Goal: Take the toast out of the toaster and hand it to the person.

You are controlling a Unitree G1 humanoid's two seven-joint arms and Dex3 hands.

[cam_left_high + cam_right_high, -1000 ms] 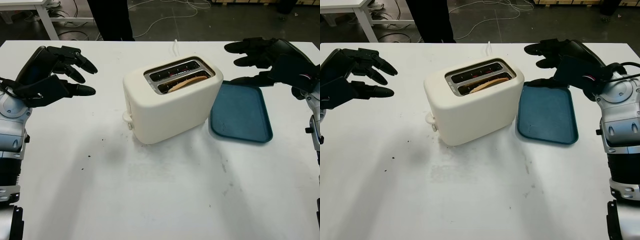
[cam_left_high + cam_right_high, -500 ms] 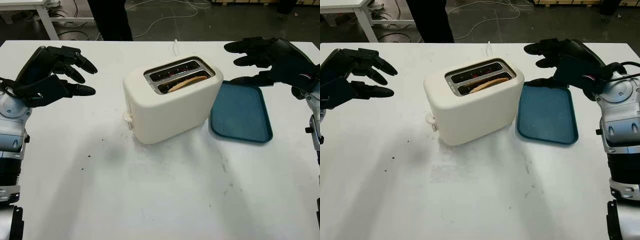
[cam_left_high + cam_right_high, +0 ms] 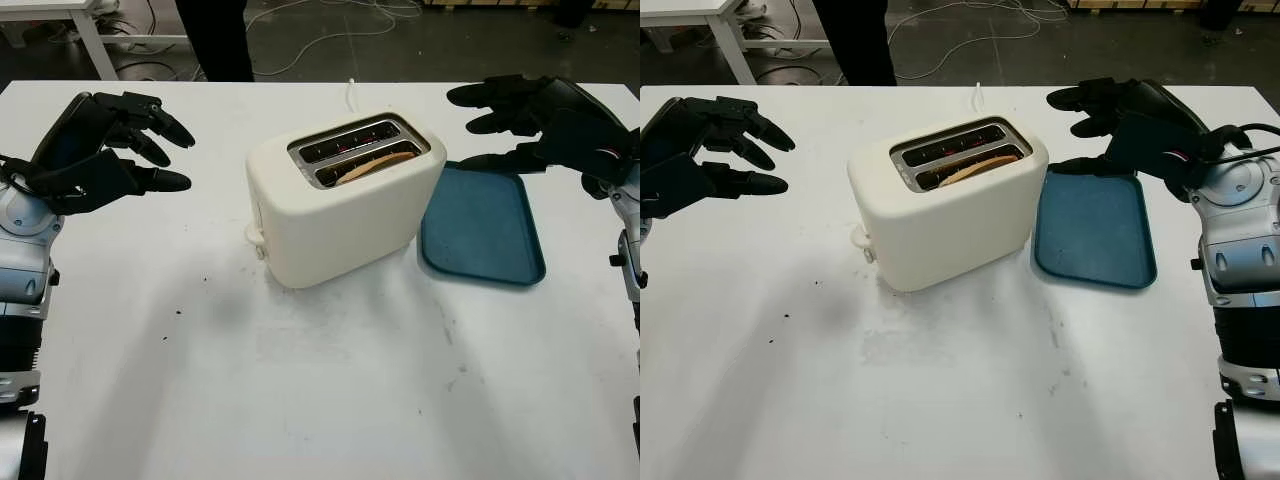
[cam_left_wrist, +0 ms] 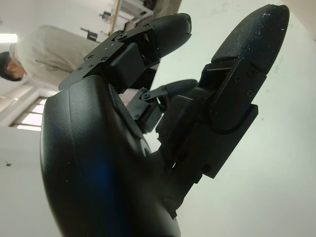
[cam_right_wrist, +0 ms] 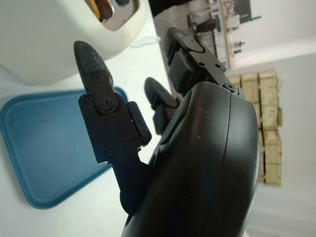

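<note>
I see a cream toaster (image 3: pixel 340 205) standing upright near the middle of the white worktop (image 3: pixel 300 400), turned at a slight angle to me. It has two slots on top. The slot nearer me holds one slice of toast (image 3: pixel 375 165), brown, leaning along the slot with its upper edge showing just above the opening. The farther slot shows dark inside, with a faint red glint; I cannot tell what that glint is. A small lever knob (image 3: pixel 255 236) sits low on the toaster's left end. A white cord (image 3: pixel 351 95) runs from behind the toaster toward the far edge of the worktop.

Just beside the toaster on its right lies a blue tray (image 3: pixel 483 225), flat on the worktop, one corner close against the toaster's base. I see nothing lying in the tray.

My left hand (image 3: pixel 105 145) is raised above the worktop well to the left of the toaster; it is open and holds nothing. My right hand (image 3: pixel 540 115) is raised over the far end of the tray, to the right of the toaster and apart from it; it too is open and holds nothing. The right wrist view shows that hand (image 5: pixel 148 133) above the tray (image 5: pixel 39 148) with the toaster (image 5: pixel 59 34) beyond.

A few dark crumbs (image 3: pixel 178 310) lie on the worktop to the front left. A person's dark legs (image 3: pixel 215 40) stand at the far side of the worktop, and the left wrist view shows a person in a light top (image 4: pixel 54 52).
</note>
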